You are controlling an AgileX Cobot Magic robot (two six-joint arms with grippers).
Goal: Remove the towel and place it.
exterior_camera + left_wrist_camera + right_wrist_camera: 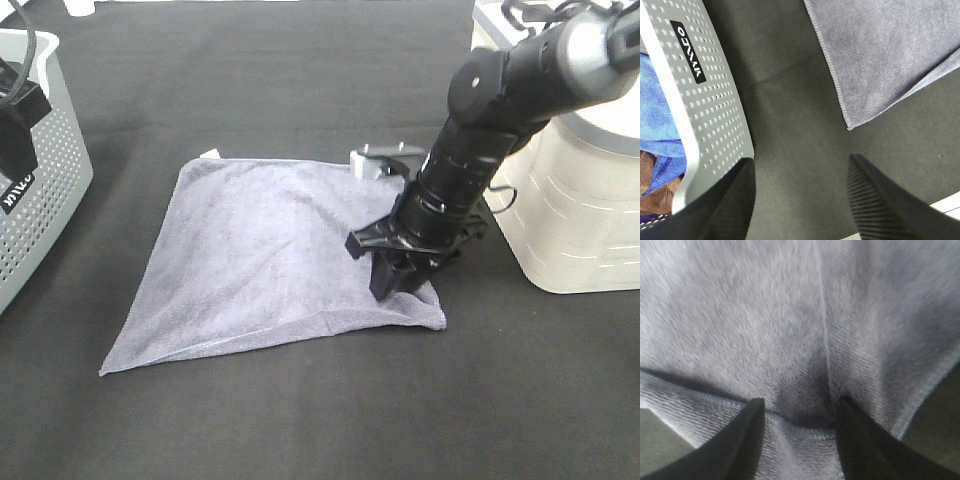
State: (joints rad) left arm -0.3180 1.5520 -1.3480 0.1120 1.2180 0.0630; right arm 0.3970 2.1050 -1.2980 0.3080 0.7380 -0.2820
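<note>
Right gripper [800, 402] is pressing into the towel [790, 315], jaws apart astride a fold; you are grasping: close firmly before lifting.

- On my left I am seeing a grey perforated basket [45, 170] standing on the black-covered desk [300, 60] and carrying a black label [691, 51].
- Blue cloth [657, 100] and brown cloth [655, 172] are lying bunched inside it.
- A cream ribbed container [570, 220] is sitting on my right.
- A small grey clip-like piece [385, 158] is part of my right arm.
</note>
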